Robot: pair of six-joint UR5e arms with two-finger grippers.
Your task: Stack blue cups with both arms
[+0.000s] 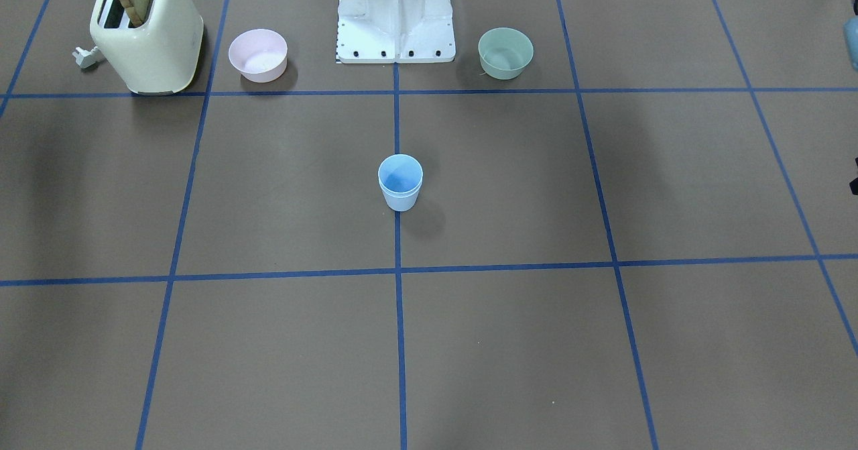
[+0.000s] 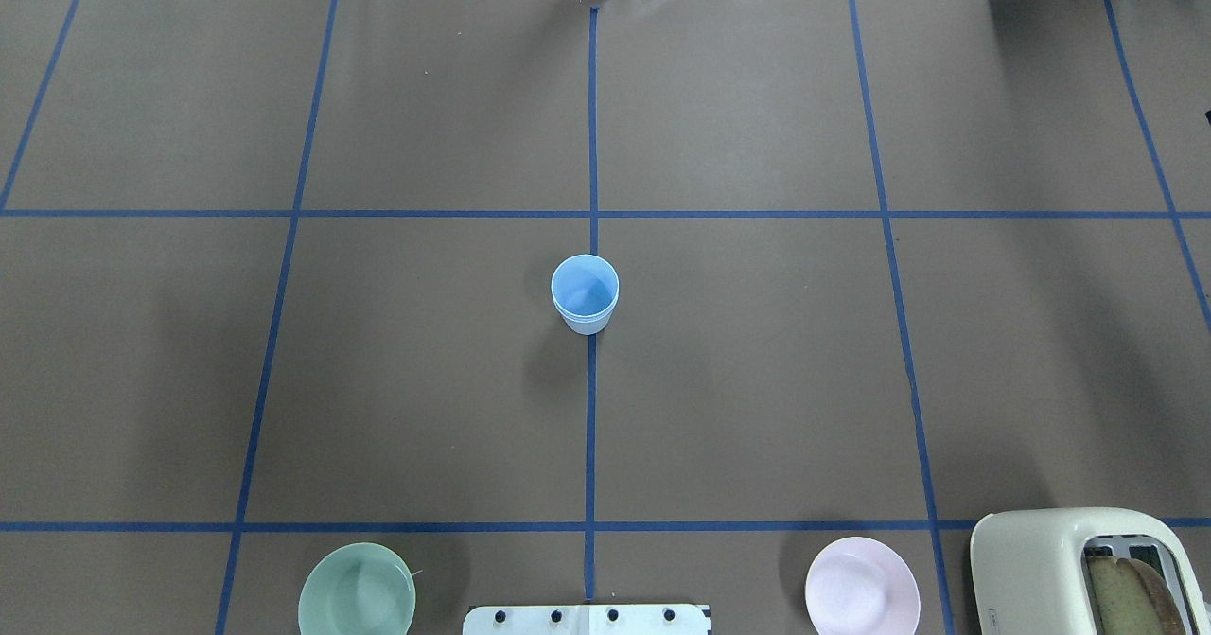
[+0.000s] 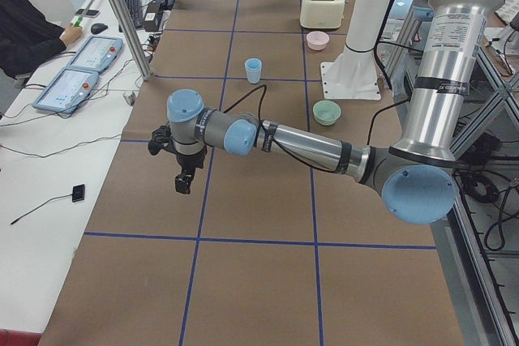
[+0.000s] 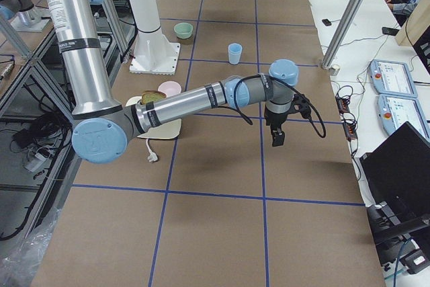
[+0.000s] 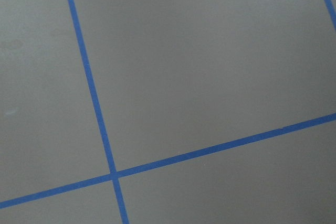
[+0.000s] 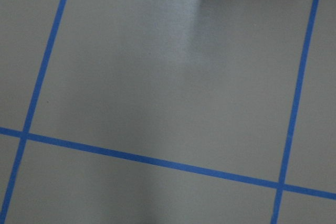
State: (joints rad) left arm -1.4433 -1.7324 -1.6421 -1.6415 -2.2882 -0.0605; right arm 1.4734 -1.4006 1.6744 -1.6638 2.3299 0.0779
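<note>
The blue cups (image 1: 400, 183) stand upright as one stack on the centre tape line, a double rim showing one nested inside the other; they also show in the overhead view (image 2: 585, 294). My left gripper (image 3: 185, 183) hangs over the table far out on my left, well away from the cups (image 3: 254, 70). My right gripper (image 4: 276, 138) hangs far out on my right, also away from the cups (image 4: 234, 52). Neither holds anything that I can see, and both are open. Both wrist views show only brown table and blue tape.
A cream toaster (image 1: 147, 31) with a slice of bread, a pink bowl (image 1: 258, 54), the white pedestal (image 1: 395, 17) and a pale green bowl (image 1: 505, 52) line the robot's side of the table. An operator (image 3: 28, 26) sits beyond the far edge.
</note>
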